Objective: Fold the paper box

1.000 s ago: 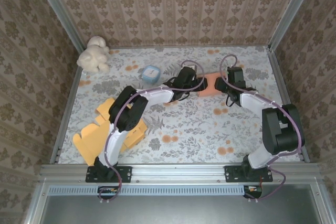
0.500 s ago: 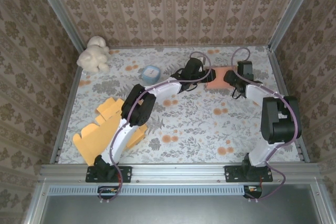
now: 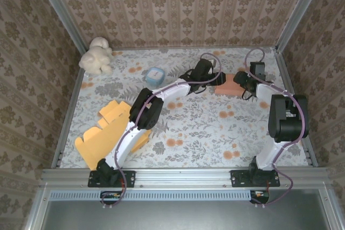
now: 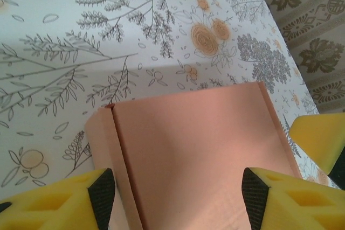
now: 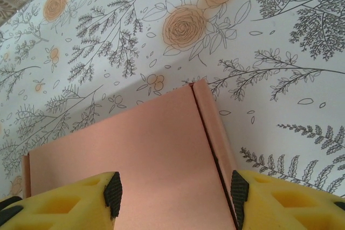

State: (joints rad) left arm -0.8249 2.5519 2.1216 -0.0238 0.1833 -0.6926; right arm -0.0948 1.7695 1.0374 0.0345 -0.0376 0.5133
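Two tools on one pink box (image 3: 227, 84). It lies flat on the flowered counter (image 3: 194, 127), far side, right of the middle, broad face up. The left tool (image 3: 214, 79) is at its left end and the right tool (image 3: 241, 81) at its right end, both arms stretched well out.

From the left wrist, the yellow fingers (image 4: 59, 203) stand apart over the box's top face, which is wider than the gap between them. A fold line runs down near one edge. Whether the pads press on the card, I cannot tell.

From the right wrist, same story: that tool's pads (image 5: 280, 197) are spread apart above the pink face, one of them right by a fold line at the box's edge. Contact is again unclear.

Further out, a small blue container (image 3: 155, 75) sits left of the left tool. A white plush toy (image 3: 96, 55) is tucked in the far left corner. Flat orange cardboard sheets (image 3: 102, 133) lie at the near left, partly under the left arm.
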